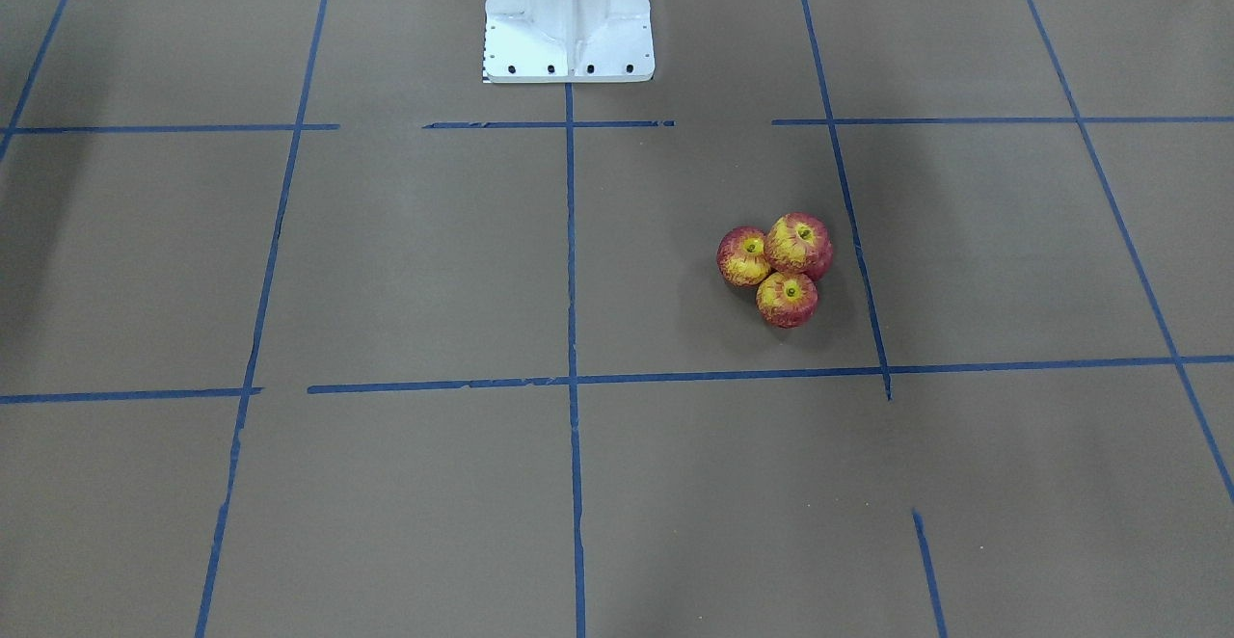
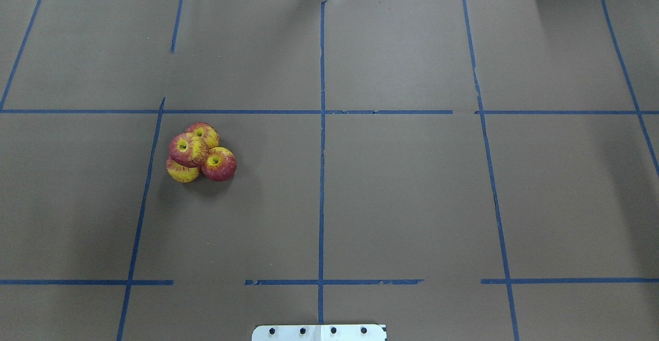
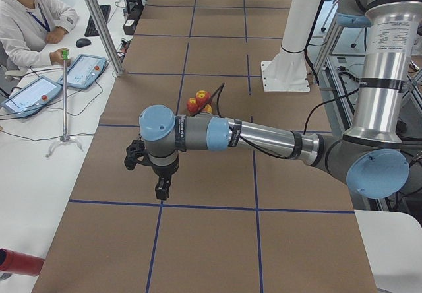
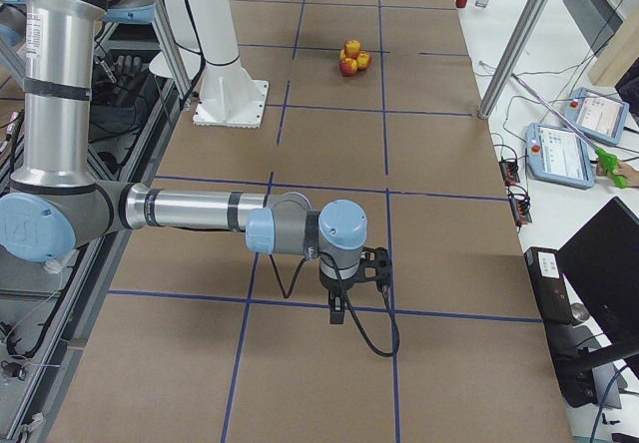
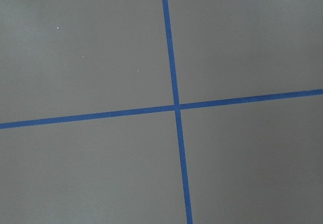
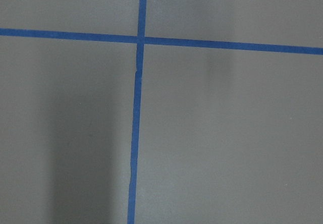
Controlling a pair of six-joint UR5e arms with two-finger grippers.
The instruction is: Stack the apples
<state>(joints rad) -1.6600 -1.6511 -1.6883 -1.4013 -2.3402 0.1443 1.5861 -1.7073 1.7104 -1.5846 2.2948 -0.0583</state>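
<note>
Four red and yellow apples (image 2: 189, 149) sit in one tight pile on the brown table, on my left half. Three rest on the table and touch each other, and one lies on top of them. The front-facing view shows the top apple (image 1: 798, 244) and two lower ones; the fourth is hidden. The pile is small in the left side view (image 3: 200, 101) and the right side view (image 4: 351, 58). My left gripper (image 3: 161, 189) hangs over bare table, well away from the pile. My right gripper (image 4: 337, 308) hangs far from it at the other end. I cannot tell whether either is open or shut.
Blue tape lines divide the brown table into squares. The white robot base (image 1: 569, 21) stands at the table's robot-side edge. A person (image 3: 26, 16) sits by tablets at a side desk, next to a metal pole (image 3: 99, 22). Both wrist views show only table and tape.
</note>
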